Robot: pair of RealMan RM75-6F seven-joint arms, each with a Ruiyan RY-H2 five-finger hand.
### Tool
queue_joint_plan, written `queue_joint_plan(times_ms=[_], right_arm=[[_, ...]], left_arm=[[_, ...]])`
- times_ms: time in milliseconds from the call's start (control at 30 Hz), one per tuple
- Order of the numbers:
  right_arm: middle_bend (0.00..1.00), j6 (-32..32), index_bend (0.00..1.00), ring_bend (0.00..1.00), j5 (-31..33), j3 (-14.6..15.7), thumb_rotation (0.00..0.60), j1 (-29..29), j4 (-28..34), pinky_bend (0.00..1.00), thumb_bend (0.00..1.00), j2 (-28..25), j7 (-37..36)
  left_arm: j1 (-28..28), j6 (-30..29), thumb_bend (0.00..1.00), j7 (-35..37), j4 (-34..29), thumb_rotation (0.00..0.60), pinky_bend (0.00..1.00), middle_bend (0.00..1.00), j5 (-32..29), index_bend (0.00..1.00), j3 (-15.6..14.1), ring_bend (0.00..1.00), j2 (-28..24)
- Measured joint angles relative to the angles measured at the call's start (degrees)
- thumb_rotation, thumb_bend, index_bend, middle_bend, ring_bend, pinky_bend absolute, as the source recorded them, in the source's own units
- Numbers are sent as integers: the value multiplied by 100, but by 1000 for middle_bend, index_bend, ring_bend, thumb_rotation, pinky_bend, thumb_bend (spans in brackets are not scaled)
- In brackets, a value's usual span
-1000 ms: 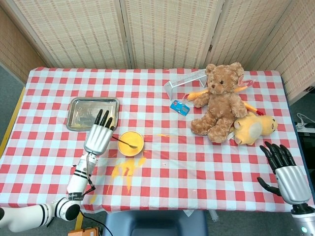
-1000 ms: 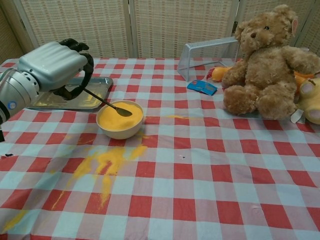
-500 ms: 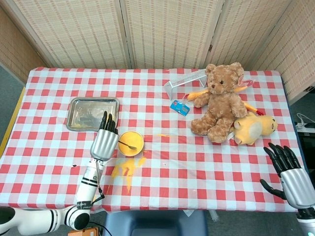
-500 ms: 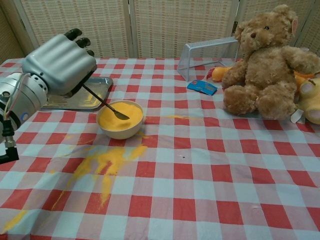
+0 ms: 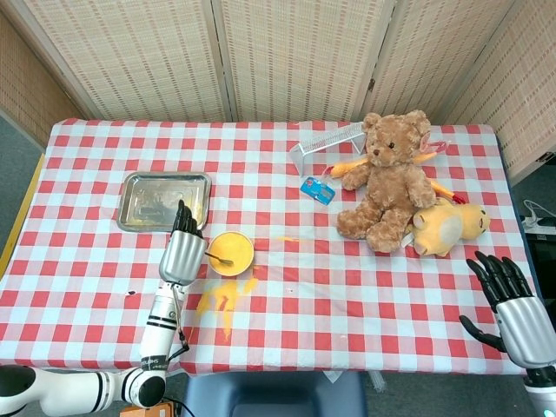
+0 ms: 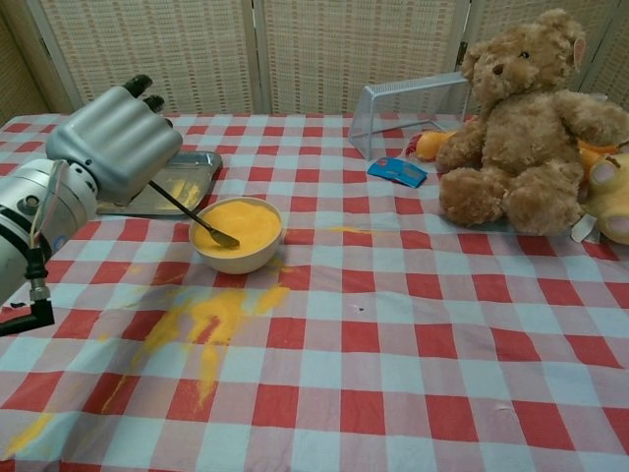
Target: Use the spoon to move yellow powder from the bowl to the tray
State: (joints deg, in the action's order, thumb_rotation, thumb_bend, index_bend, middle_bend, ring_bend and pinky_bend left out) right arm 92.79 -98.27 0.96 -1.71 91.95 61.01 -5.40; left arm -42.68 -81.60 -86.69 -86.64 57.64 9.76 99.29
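A cream bowl [image 5: 231, 253] [image 6: 238, 234] full of yellow powder stands left of the table's middle. My left hand [image 5: 182, 250] [image 6: 113, 149] holds a thin metal spoon [image 6: 193, 215] [image 5: 218, 258] just left of the bowl, with the spoon's tip dipped into the powder. The steel tray [image 5: 164, 201] [image 6: 184, 177] lies behind the hand and holds a little yellow dust. My right hand [image 5: 513, 308] hangs open at the table's right front corner, holding nothing; it shows only in the head view.
Spilled yellow powder [image 6: 206, 323] [image 5: 224, 300] streaks the checked cloth in front of the bowl. A brown teddy bear [image 5: 388, 180] [image 6: 531, 128], a yellow plush toy [image 5: 447, 225], a clear rack [image 5: 328, 143] and a blue packet [image 5: 317, 189] lie at the right back.
My left hand has drawn back and sideways toward the bowl's left side. The spoon's tip has moved slightly from the bowl's middle toward its near left part.
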Motion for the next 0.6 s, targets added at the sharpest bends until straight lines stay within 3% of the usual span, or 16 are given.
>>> queue_joint_plan(times_ms=[600], right_arm=[[0,-134,0,0,200,-74,600,-21,27,0,148,37,123]], left_arm=[[-276,339,815,651,755,600,21,326,-349,829,379,136,182]])
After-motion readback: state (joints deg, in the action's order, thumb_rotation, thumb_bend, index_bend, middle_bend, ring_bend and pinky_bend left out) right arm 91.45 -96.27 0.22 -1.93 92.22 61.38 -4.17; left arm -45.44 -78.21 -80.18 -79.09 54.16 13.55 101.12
